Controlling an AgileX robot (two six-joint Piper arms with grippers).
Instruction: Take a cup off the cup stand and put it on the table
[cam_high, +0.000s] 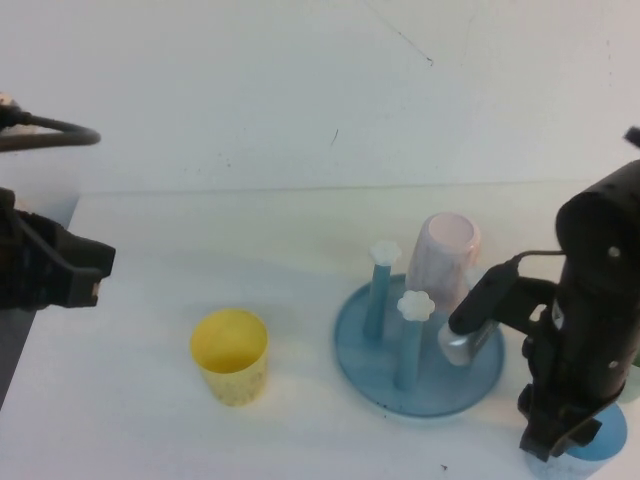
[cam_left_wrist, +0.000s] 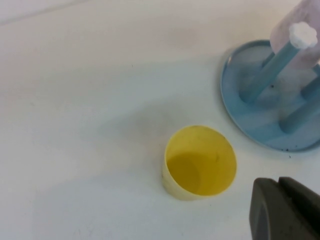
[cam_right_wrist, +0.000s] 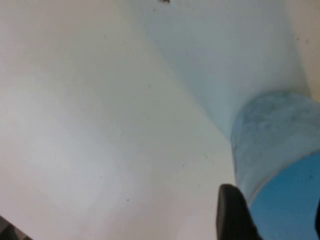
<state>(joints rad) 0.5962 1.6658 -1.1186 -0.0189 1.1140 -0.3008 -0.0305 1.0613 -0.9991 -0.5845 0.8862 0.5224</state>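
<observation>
The light blue cup (cam_high: 605, 445) stands upright on the table (cam_high: 200, 240) at the front right, beside the cup stand (cam_high: 360, 350). My right gripper (cam_high: 565, 440) hangs straight over it. In the right wrist view the cup (cam_right_wrist: 270, 135) shows its open mouth. The right gripper (cam_right_wrist: 275, 217) is open there: one dark finger (cam_right_wrist: 232, 215) sits just outside the rim, the other at the frame's edge across the mouth. My left gripper (cam_high: 95, 280) is moving at the table's left edge, shut and holding nothing (cam_left_wrist: 280, 200).
A pale pink cup (cam_high: 443, 255) sits upside down on a rear peg of the stand, also seen in the left wrist view (cam_left_wrist: 290, 20). Three flower-capped pegs (cam_high: 413, 305) are bare. A yellow cup (cam_high: 230, 355) stands mouth up left of the stand.
</observation>
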